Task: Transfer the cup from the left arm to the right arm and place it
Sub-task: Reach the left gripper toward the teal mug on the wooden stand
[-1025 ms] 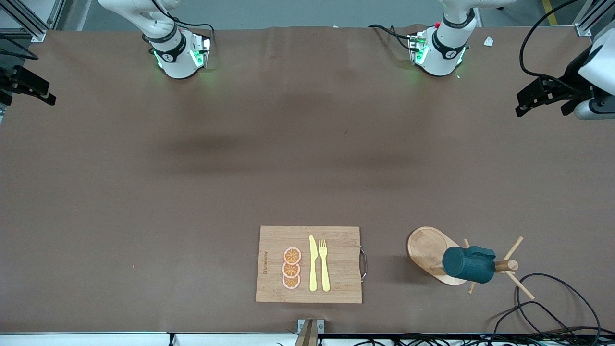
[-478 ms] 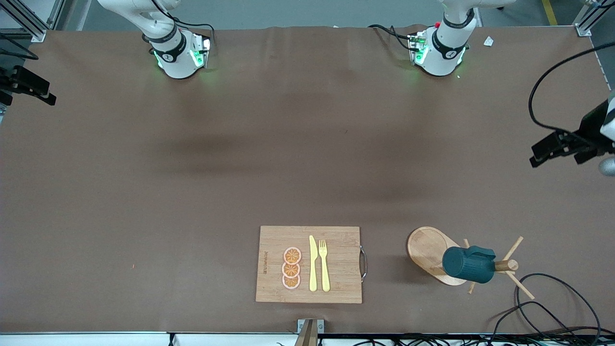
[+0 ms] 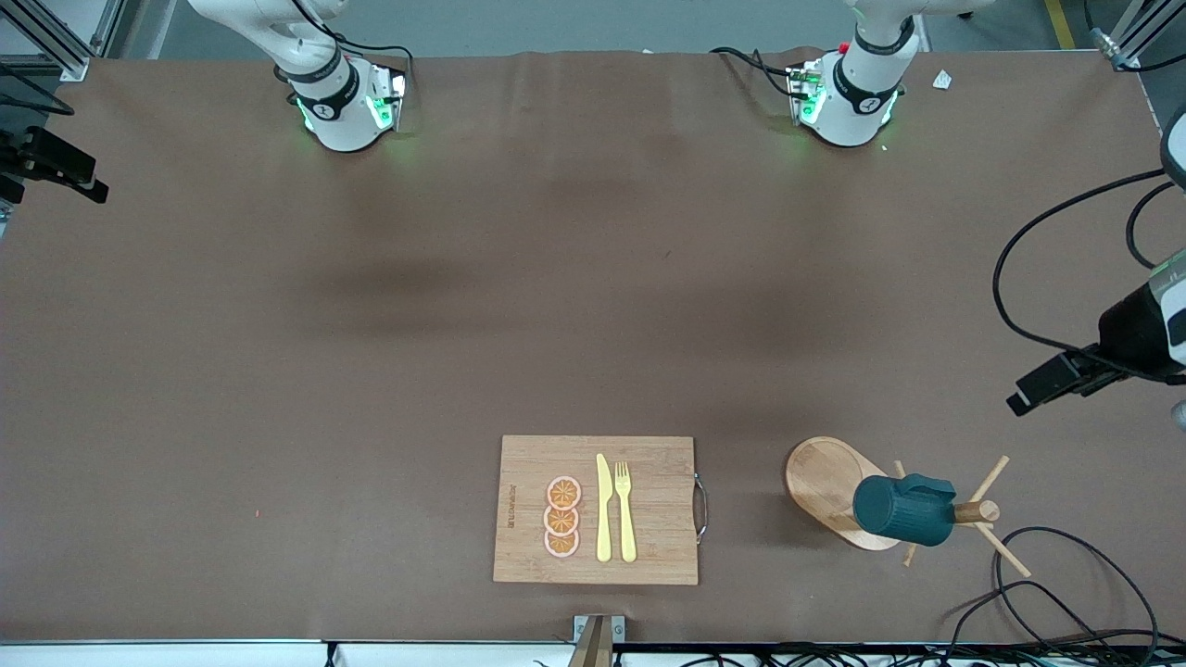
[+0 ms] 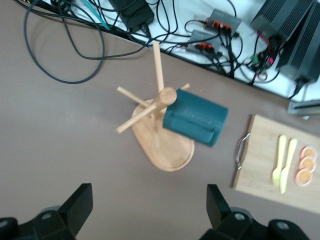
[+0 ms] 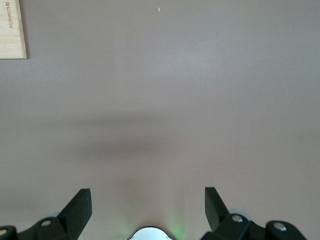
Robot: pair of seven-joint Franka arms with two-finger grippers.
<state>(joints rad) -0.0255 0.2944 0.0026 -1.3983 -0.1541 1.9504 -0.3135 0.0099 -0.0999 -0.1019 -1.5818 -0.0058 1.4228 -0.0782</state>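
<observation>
The dark teal cup [image 3: 902, 509] hangs on its side on a peg of a wooden mug tree [image 3: 975, 511] with an oval base [image 3: 820, 477], near the front camera toward the left arm's end. In the left wrist view the cup [image 4: 196, 117] and tree [image 4: 161, 97] show ahead of the fingers. My left gripper [image 3: 1024, 400] is open and empty in the air over the table's edge at the left arm's end, apart from the cup; it also shows in its own view [image 4: 148, 210]. My right gripper [image 3: 57, 170] waits open and empty at the right arm's end [image 5: 147, 207].
A wooden cutting board [image 3: 519, 463] with three orange slices [image 3: 561, 517], a yellow knife [image 3: 603, 508] and fork [image 3: 626, 510] lies near the front edge. Black cables [image 3: 1066, 593] lie beside the mug tree. The board's corner [image 5: 12, 30] shows in the right wrist view.
My left gripper has moved along the table's end toward the mug tree, lower in the front view. The right arm, cup and board have not moved.
</observation>
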